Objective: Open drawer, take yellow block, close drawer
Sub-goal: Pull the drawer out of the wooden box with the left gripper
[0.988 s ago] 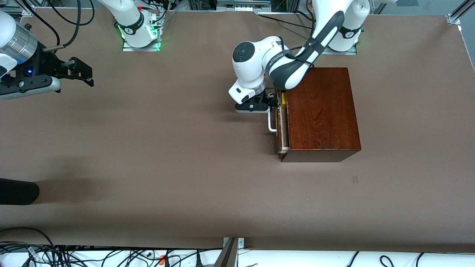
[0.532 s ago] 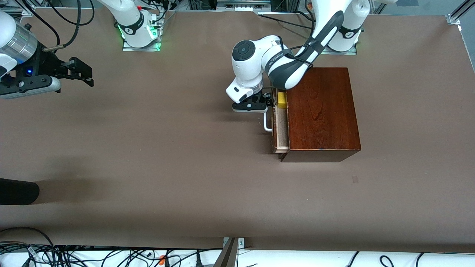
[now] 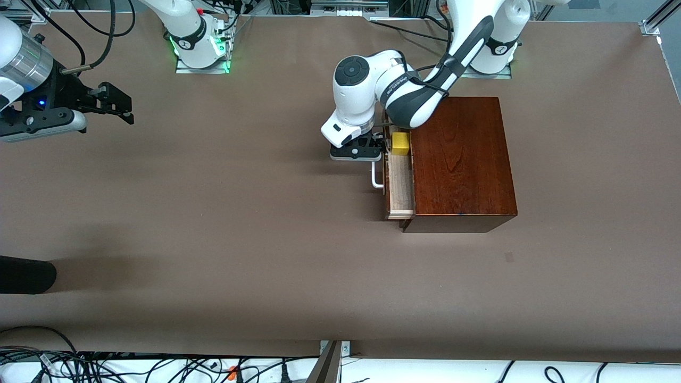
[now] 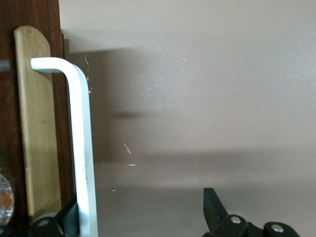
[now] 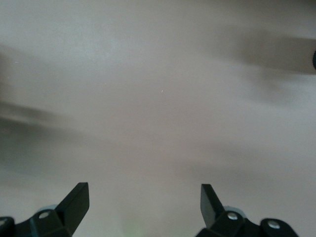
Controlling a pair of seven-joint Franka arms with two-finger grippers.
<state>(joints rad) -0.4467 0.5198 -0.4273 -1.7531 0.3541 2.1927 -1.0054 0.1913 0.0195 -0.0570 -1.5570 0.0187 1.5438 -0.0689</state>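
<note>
The dark reddish-brown wooden box [image 3: 460, 159] stands toward the left arm's end of the table. Its drawer [image 3: 400, 186] is slid partly out, showing pale wood inside. The yellow block [image 3: 400, 143] lies in the drawer at the end farther from the front camera. My left gripper [image 3: 378, 146] is open at the white handle [image 3: 375, 178]. In the left wrist view [image 4: 140, 205] one finger [image 4: 69, 217] sits between the handle [image 4: 81, 138] and the drawer front, the other out over the table. My right gripper [image 3: 121, 103] waits open and empty over bare table; its wrist view [image 5: 143, 195] shows only table.
A dark rounded object [image 3: 26, 274] juts in at the right arm's end, nearer the front camera. Cables lie along the table's near edge [image 3: 159, 367]. The brown table [image 3: 239, 223] spreads wide in front of the drawer.
My left gripper has moved toward the right arm's end with the handle, and the drawer has slid farther out. More of the yellow block shows. The right arm has not moved.
</note>
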